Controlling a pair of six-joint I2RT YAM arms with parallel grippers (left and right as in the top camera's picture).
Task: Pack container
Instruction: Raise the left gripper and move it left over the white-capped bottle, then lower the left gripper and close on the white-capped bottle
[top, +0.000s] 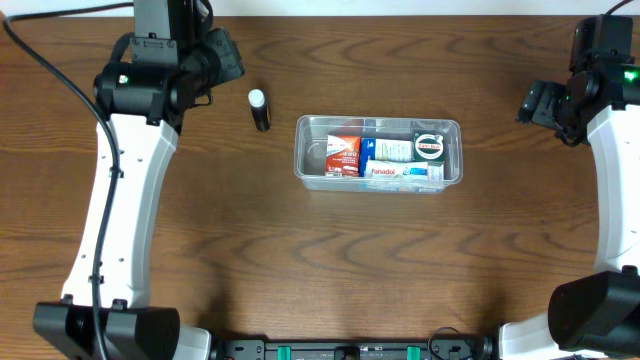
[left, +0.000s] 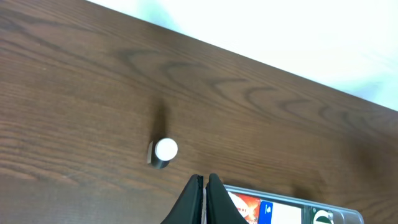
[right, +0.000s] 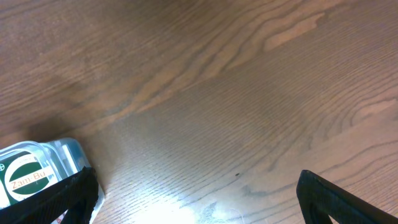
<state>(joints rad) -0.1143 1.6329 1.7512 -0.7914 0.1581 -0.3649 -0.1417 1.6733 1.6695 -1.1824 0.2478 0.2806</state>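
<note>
The clear container (top: 312, 160) sits mid-table, holding a red-and-white box (top: 343, 152), a Panadol box (top: 395, 172) and a square green box (top: 430, 147). A small black tube with a white cap (top: 260, 108) stands upright on the table to its left, apart from it. My left gripper (top: 232, 60) hovers at the back left, shut and empty; in the left wrist view its gripper (left: 204, 185) points between the tube (left: 164, 151) and the container's rim (left: 280, 194). My right gripper (top: 528, 103) hangs open to the container's right; in its own view the gripper (right: 196, 199) spans bare wood beside the container's corner (right: 68, 152).
The dark wooden table (top: 400, 260) runs to a white far edge (left: 280, 31) behind the tube. Both white arms rise from bases at the front corners (top: 110, 330) (top: 590, 320). A black cable (top: 60, 70) loops at the far left.
</note>
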